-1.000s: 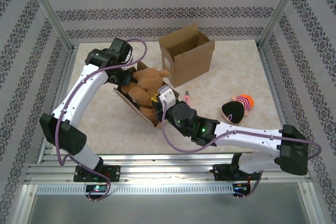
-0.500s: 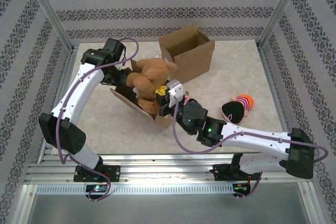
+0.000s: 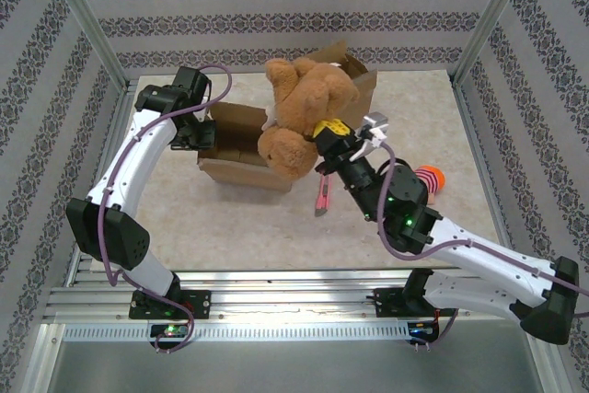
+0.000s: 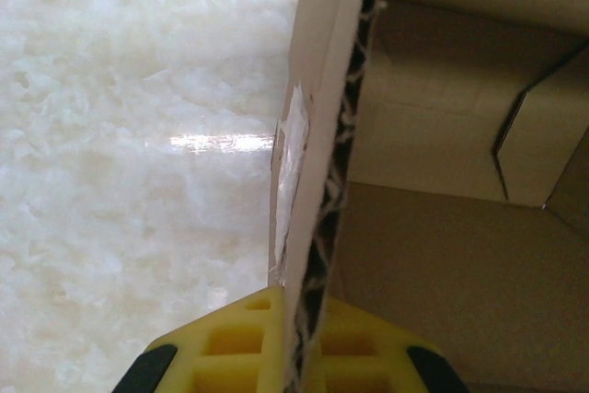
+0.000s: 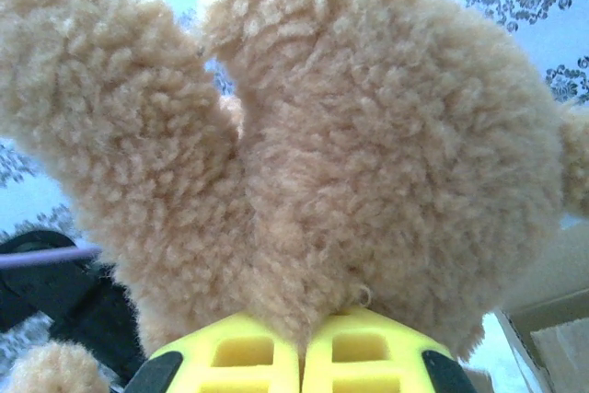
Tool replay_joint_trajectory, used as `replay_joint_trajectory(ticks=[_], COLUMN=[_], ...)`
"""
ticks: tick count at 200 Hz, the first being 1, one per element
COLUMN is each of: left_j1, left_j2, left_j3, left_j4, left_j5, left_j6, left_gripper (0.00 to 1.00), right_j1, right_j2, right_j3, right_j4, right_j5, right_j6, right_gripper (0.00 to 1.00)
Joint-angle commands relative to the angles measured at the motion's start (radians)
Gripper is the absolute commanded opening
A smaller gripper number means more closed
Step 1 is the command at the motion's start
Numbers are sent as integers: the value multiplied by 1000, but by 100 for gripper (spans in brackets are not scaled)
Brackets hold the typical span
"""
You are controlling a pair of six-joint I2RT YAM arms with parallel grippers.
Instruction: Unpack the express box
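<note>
tan plush teddy bear held up above the table, right gripper clamped on its fur, open cardboard box just left of it, left gripper pinched shut on the box wall

The teddy bear is fuzzy tan, the express box plain brown. The table is mottled cream. 2 white arms carry black joints and purple cables. The wallpaper shows dark floral bands on white.

Place: robotics lab test cell | Signs: aluminium frame around marble-look table; patterned panels left, right, far; near rail carries arm bases
</note>
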Motion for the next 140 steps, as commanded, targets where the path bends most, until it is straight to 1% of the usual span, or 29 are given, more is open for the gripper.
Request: replay_joint_trajectory(ticks=[1, 36, 77, 112, 140], left_j1=[35, 77, 113, 158, 199], left_j2=[2, 17, 29, 20, 27], left_j3=[9, -4, -31, -43, -59], left_j4=[-27, 15, 71, 133, 227], left_j5=[15, 128, 223, 269, 344], left_j6=[-32, -62, -140, -262, -365], left_gripper=[0, 0, 0, 0, 0], right_j1=[-9, -16, -31, -41, -46], right_j2=[-73, -193, -298, -313, -297], right_j3=[-14, -17, 78, 204, 274], right_j4=[19, -151, -492, -794, -955], right_j5=[5, 93, 173, 236, 250], right_j6=[37, 37, 31, 56, 73], right_gripper=[0, 0, 0, 0, 0])
